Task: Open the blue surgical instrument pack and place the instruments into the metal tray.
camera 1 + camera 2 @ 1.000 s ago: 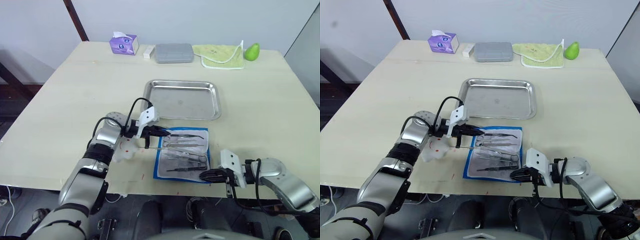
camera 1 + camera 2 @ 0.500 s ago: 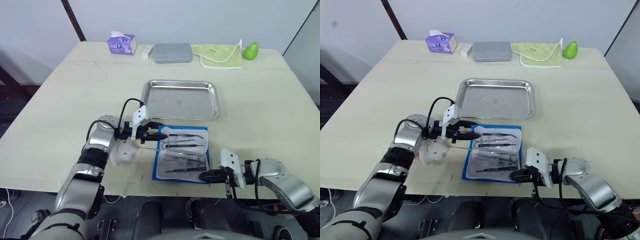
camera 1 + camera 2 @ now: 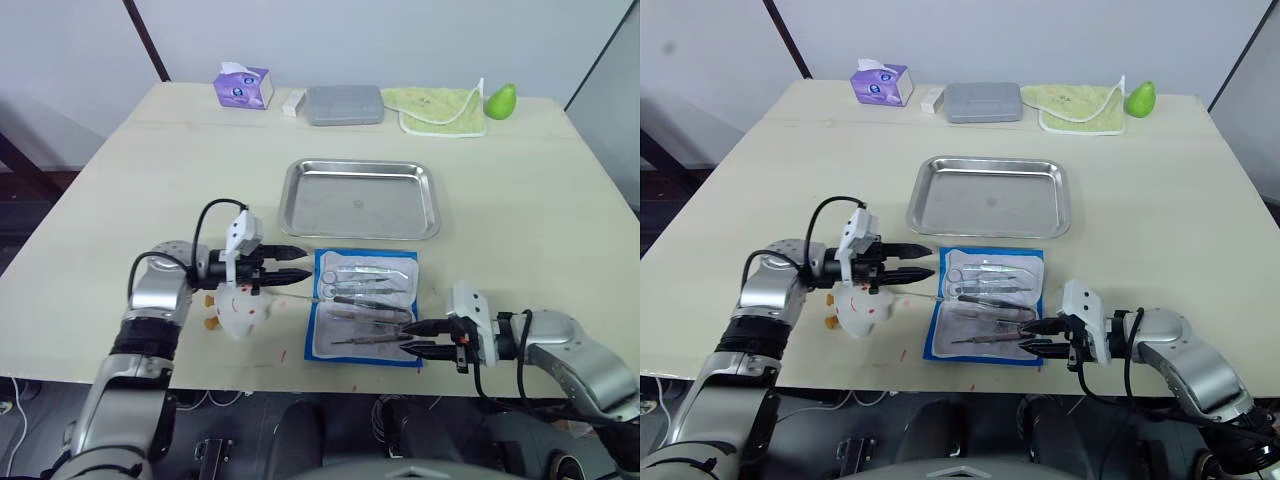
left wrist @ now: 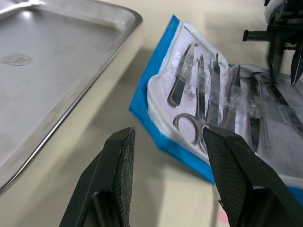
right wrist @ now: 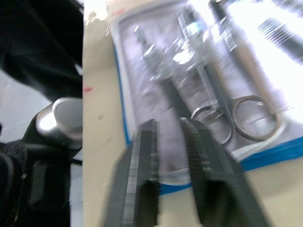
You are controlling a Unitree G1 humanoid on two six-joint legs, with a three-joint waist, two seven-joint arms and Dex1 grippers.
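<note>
Left eye view: blue surgical instrument pack (image 3: 366,304) lies open, lining up, on the table (image 3: 120,200) just in front of the metal tray (image 3: 362,199). Tray holds nothing yet. The instruments (image 3: 368,288) sit in a row under what looks like a clear retaining strip, ring handles at both the left and right sides of the pack.

Left gripper (image 3: 290,279) hovers level just beside the pack's left edge, jaws parted moderately, nothing between them. Left wrist view confirms: both textured fingers (image 4: 120,165) frame the ring handles of the scissors, not touching.

Right gripper (image 3: 418,336) is at the pack's near right corner, jaws slightly apart, empty as far as I can judge; the right wrist view is blurred, so contact with the lining is uncertain.

Step in hand, as I judge it: letting go of the opened pack and backing both grippers away.

Notes for picking an instrument well:
- Right gripper presses the pack corner flat so the wallet does not drag.
- Left gripper closes across a shank just behind the ring handle, not over two tools at once.
- Slide the tool out along its length from under the strip, then lift.
- Carry low to the tray and release near the floor of it, to avoid bounce.
</note>
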